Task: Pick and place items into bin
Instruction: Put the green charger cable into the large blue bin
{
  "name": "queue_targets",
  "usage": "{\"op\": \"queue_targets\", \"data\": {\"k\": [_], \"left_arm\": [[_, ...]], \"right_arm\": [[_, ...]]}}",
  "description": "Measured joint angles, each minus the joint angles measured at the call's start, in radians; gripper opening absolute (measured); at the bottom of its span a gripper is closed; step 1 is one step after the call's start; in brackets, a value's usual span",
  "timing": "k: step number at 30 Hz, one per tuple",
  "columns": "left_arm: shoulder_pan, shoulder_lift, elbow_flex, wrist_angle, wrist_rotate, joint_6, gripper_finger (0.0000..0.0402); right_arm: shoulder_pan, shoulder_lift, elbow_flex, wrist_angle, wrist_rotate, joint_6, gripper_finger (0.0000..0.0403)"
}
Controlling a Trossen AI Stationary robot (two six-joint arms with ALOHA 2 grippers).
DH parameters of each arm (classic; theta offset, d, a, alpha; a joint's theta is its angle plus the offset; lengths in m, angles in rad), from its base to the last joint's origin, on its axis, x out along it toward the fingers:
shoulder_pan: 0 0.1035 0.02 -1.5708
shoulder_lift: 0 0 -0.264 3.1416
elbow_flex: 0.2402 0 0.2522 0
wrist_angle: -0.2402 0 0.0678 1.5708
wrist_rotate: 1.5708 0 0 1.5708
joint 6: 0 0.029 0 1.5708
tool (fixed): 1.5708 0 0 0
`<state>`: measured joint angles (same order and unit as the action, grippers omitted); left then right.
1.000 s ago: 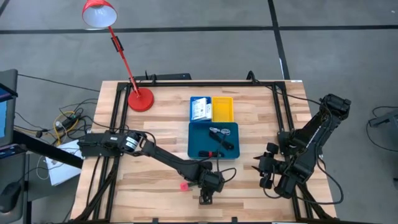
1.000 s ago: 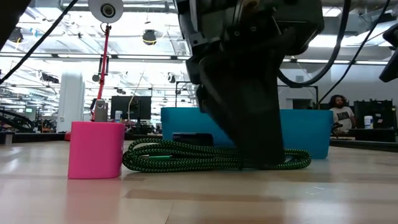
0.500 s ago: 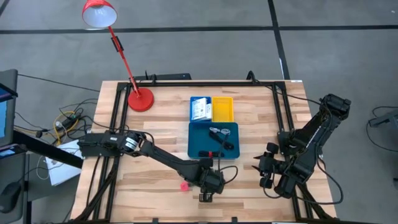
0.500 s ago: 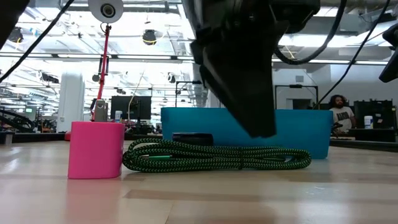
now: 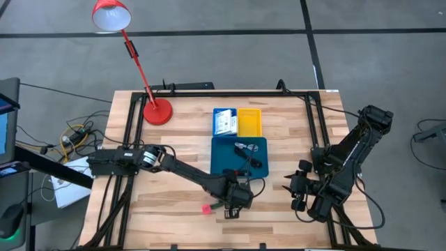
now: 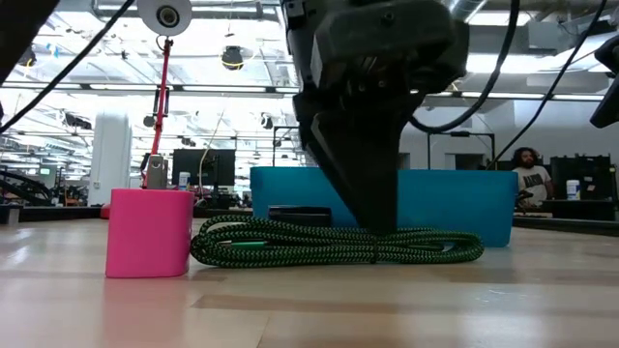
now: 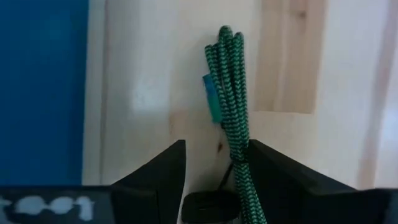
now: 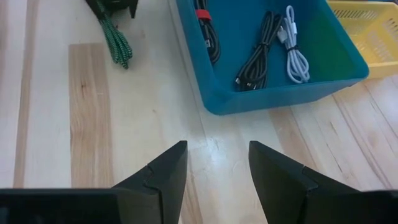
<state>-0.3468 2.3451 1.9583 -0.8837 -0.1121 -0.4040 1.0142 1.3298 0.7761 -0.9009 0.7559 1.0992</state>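
A green-and-black braided cable (image 7: 229,87), coiled into a long bundle, lies flat on the wooden table (image 5: 167,146) just in front of the large teal tray (image 5: 217,159). In the low view the cable (image 6: 290,244) stretches between a pink block (image 6: 148,232) and the tray. My left gripper (image 7: 216,149) is open and points down over it, one finger on each side. A small black piece (image 7: 210,203) sits between the fingers. My right gripper (image 8: 211,168) is open and waits by the table's right side, touching nothing. My left gripper comes at the cable from above, fingers pointing down and lying along the bundle. The cable's side (image 7: 244,163) lies close against one finger's inner face. I cannot tell whether that finger touches it. The cable rests on the table.
The teal tray holds several dark and white cables (image 8: 273,37). Behind it stand a small blue tray with white packets (image 5: 224,122) and a yellow tray (image 5: 249,122). A red desk lamp (image 5: 157,111) stands at the far left. The pink block (image 5: 206,208) is left of my left gripper.
My left gripper rose from the table, moved a little toward the far edge and the teal tray, then came down again over the cable. The cable and the pink block stayed where they were.
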Motion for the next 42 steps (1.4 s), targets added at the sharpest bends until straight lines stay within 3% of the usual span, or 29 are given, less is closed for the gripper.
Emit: {"op": "queue_targets", "data": {"k": [15, 22, 26, 33, 42], "left_arm": [[0.013, 0.054, -0.001, 0.01, 0.07, -0.047, 0.0162], [0.011, 0.063, 0.011, 0.019, 0.054, -0.046, 0.0158], [0.008, 0.064, 0.011, 0.031, 0.042, -0.041, 0.0125], [-0.001, 0.064, 0.016, 0.048, 0.012, -0.041, 0.0021], [-0.027, 0.078, 0.198, -0.051, -0.111, 0.007, 0.001]], "right_arm": [[0.0, 0.0, 0.0, 0.001, 0.0, -0.001, 0.0168], [0.0, 0.0, 0.0, 0.009, 0.0, 0.0, 0.0166], [0.0, 0.0, 0.0, 0.013, 0.0, -0.002, 0.0167], [0.0, 0.0, 0.0, 0.014, 0.0, -0.009, 0.0167], [0.0, 0.0, 0.0, 0.015, 0.0, -0.011, 0.0164]]}}
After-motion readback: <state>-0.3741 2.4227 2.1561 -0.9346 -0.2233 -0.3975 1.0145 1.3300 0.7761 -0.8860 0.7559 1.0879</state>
